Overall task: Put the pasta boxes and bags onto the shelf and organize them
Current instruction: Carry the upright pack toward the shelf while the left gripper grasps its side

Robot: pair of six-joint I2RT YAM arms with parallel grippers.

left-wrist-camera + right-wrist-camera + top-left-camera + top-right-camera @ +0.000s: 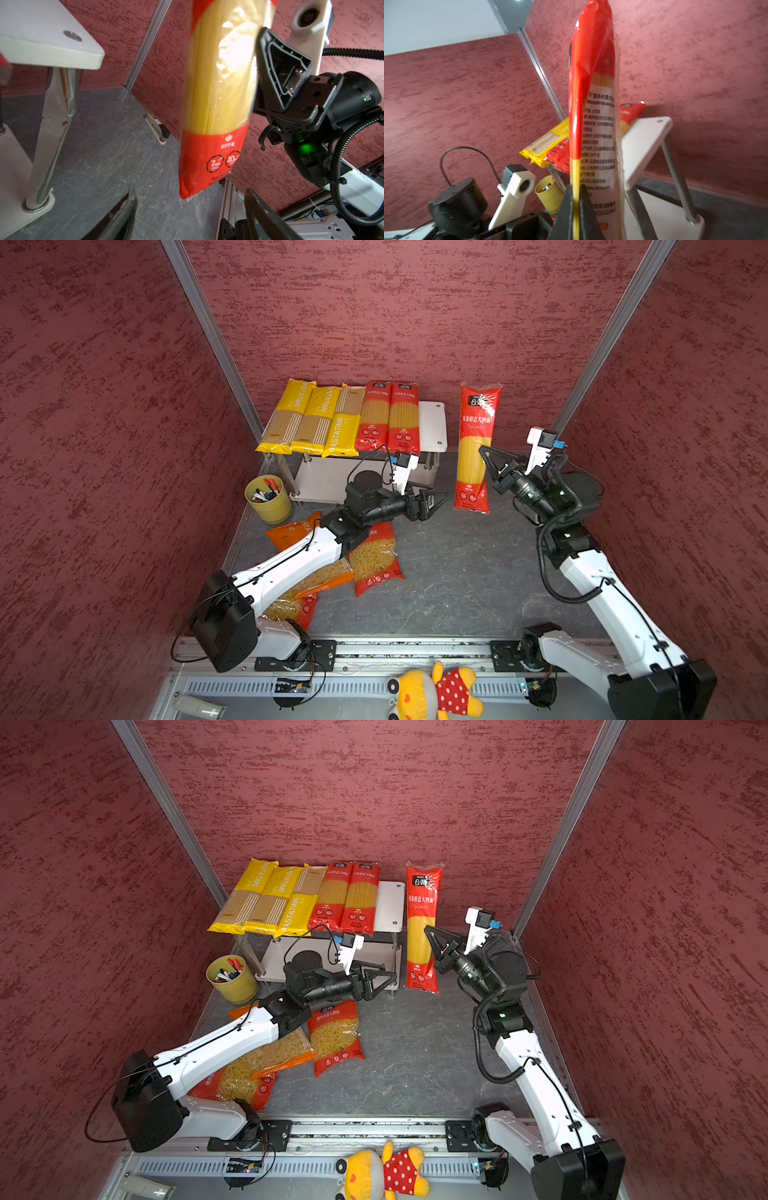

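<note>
Yellow packs (pixel 316 418) three, shelved red packs (pixel 403 416) two (third pack (pixel 473 414) clamped in right tool (pixel 483 450), left tool (pixel 439 506) agape).

Spaghetti packs (pixel 332 418) on shelf (pixel 432 423), pen cup (pixel 270 502) left of it

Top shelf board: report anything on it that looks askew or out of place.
The rightmost yellow pack lies reversed: its PASTATIME end points to the front, while the leftmost yellow pack and the middle yellow pack have theirs at the back.
</note>
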